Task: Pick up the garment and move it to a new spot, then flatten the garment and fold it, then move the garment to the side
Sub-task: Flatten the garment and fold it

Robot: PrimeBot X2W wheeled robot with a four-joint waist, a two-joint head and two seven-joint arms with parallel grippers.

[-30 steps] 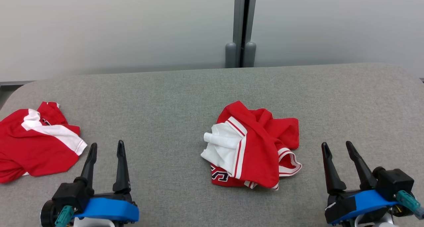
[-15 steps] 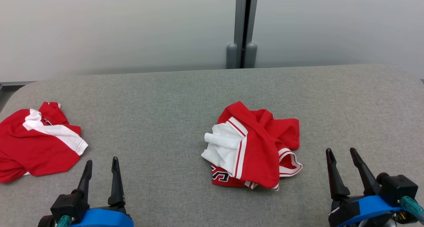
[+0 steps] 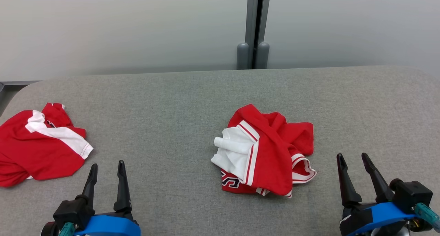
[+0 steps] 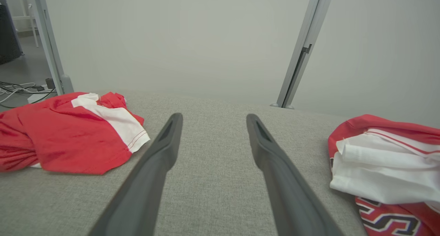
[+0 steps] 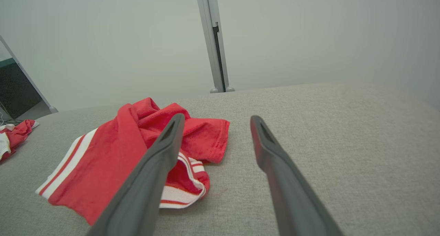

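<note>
The garment (image 3: pixel 268 150), red with white panels and striped trim, lies crumpled in a heap at the middle of the grey fabric-covered table (image 3: pixel 172 102). My left gripper (image 3: pixel 107 163) stands open near the front edge, well to the left of the heap and apart from it. My right gripper (image 3: pixel 352 155) is open just to the right of the heap, not touching it. In the left wrist view the gripper (image 4: pixel 213 116) frames bare table, with the garment (image 4: pixel 385 160) at the right. In the right wrist view the gripper (image 5: pixel 216 116) has the garment (image 5: pixel 137 150) behind its left finger.
A second red and white garment (image 3: pixel 37 146) lies fairly flat at the table's left edge, also seen from the left wrist (image 4: pixel 65 132). A grey post (image 3: pixel 254 26) stands behind the table against pale wall panels. Cables lie on the floor (image 4: pixel 20 89) beyond the left end.
The left gripper has drawn back slightly toward the front edge, the right one has hardly moved. The head camera has shifted slightly. Neither garment has moved.
</note>
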